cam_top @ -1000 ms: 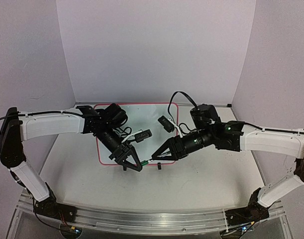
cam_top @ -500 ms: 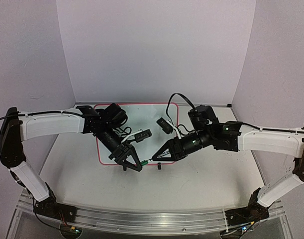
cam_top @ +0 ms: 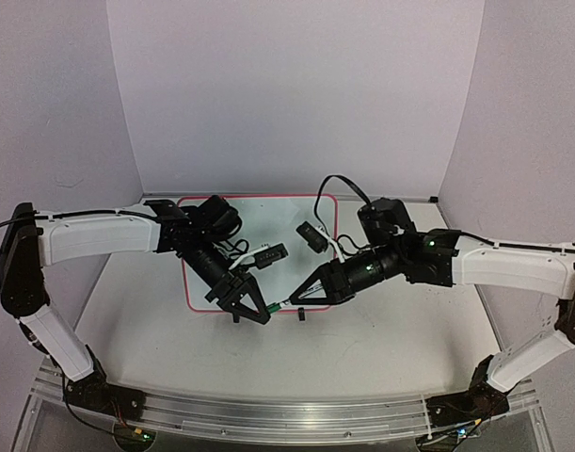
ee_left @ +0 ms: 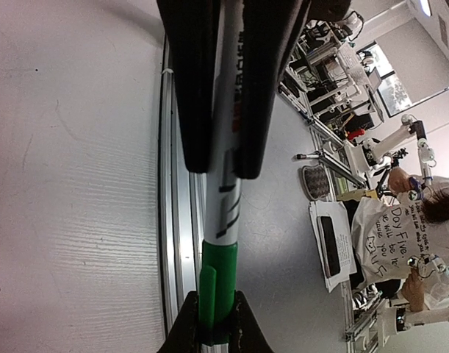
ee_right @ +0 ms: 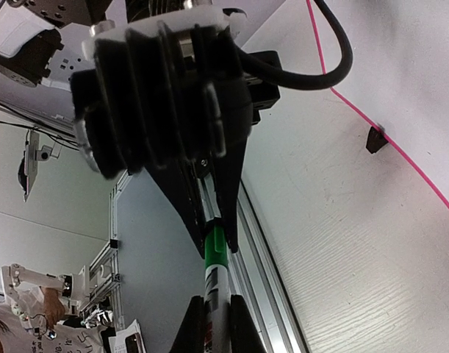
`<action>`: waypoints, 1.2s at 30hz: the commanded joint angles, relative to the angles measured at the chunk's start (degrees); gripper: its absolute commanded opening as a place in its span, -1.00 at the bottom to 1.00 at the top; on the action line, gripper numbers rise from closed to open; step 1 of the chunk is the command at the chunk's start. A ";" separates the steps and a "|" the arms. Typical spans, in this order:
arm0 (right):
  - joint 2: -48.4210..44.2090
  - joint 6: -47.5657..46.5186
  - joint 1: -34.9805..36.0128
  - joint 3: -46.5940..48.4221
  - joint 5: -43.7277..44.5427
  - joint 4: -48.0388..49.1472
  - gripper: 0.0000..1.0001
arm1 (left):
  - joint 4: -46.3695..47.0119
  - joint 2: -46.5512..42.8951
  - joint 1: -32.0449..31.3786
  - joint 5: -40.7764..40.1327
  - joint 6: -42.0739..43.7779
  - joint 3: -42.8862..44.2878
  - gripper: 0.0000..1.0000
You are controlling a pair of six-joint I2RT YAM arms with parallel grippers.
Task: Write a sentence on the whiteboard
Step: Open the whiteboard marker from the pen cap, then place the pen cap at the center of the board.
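Marker [ee_left: 223, 213] pinched by left claw [cam_top: 257, 314] on white barrel, by right claw [cam_top: 296, 300] at green end, lower centre. Whiteboard [cam_top: 268, 221] laid above them on surface [cam_top: 362, 358].

A: Enclosure?
B: Pale lilac walls [cam_top: 296, 94] on three sides. White wood-grain table [cam_top: 381, 348], aluminium rail [cam_top: 287, 411] along its near edge.
A: Past the rail?
B: Grey floor [ee_left: 283, 213], metal racks [ee_left: 323, 95], bright window [ee_left: 392, 77], person in a printed white T-shirt [ee_left: 389, 239].

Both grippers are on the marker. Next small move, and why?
Probably pull the arms apart along the marker to uncap it: left gripper is shut on the green cap, right gripper on the white barrel, and the visible whiteboard looks blank.
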 commanded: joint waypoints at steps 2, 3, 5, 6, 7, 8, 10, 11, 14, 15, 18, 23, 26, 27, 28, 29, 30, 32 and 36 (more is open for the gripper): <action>-9.48 -3.26 -8.22 -1.95 -5.33 0.38 -1.00 | -0.85 -2.36 0.48 -0.57 -0.23 -0.90 -1.00; -10.58 -4.60 -9.88 -1.82 -6.29 -2.17 -1.00 | -0.67 -2.51 0.48 -0.62 -0.40 -1.06 -1.00; -12.42 -8.05 -12.74 -0.90 -7.60 -8.16 -1.00 | -0.67 -2.48 0.48 -1.35 -0.87 -1.04 -1.00; -13.25 -9.76 -13.67 -0.31 -8.36 -10.48 -1.00 | -1.10 -2.44 0.48 -1.58 -1.05 -0.90 -1.00; -14.24 -10.99 -14.70 0.08 -8.81 -12.58 -1.00 | -1.49 -2.42 0.48 -1.90 -1.29 -0.72 -1.00; -15.28 -11.87 -15.65 0.36 -8.99 -14.52 -1.00 | -1.68 -2.56 0.45 -2.71 -1.75 -0.62 -1.00; -16.84 -12.94 -16.65 0.38 -8.91 -16.64 -1.00 | -1.46 -3.38 0.31 -6.53 -3.78 -0.96 -1.00; -17.61 -13.16 -16.84 0.14 -8.87 -16.99 -1.00 | -0.87 -4.10 0.19 -9.01 -5.09 -1.43 -1.00; -19.30 -12.88 -16.87 -1.44 -8.07 -16.76 -1.00 | 4.76 -8.31 -1.47 -20.55 -11.16 -6.05 -1.00; -19.77 -12.55 -16.87 -2.02 -6.91 -16.69 -1.00 | 6.81 -9.54 -2.47 -24.89 -13.08 -8.01 -1.00; -21.11 -10.94 -16.87 -4.07 -1.70 -16.37 -1.00 | 13.29 -12.09 -4.85 -34.13 -19.53 -13.28 -1.00; -23.38 -7.36 -16.78 -7.34 6.03 -13.32 -1.00 | 24.60 -14.42 -7.93 -41.74 -27.77 -22.03 -1.00; -24.76 -5.34 -16.78 -9.31 9.76 -10.91 -1.00 | 27.74 -12.93 -9.05 -44.03 -30.61 -24.33 -0.97; -25.26 -4.77 -16.78 -10.14 10.57 -9.96 -1.00 | 28.17 -12.04 -9.34 -44.40 -31.03 -24.56 -0.95; -25.82 -4.32 -16.78 -11.19 11.24 -8.85 -1.00 | 28.38 -11.00 -9.71 -44.74 -31.22 -24.61 -0.93; -26.39 -3.72 -16.78 -12.08 11.94 -7.84 -1.00 | 28.35 -9.84 -9.93 -44.93 -31.22 -24.51 -0.92; -26.94 -3.13 -16.78 -12.87 12.64 -6.96 -1.00 | 28.32 -8.70 -10.11 -45.10 -31.22 -24.38 -0.90; -27.60 -2.56 -16.78 -13.66 13.99 -6.50 -1.00 | 28.33 -6.77 -10.25 -45.16 -31.12 -24.12 -0.88; -28.42 -1.99 -16.78 -14.74 15.39 -6.32 -1.00 | 28.81 -4.85 -10.42 -45.22 -30.88 -24.17 -0.83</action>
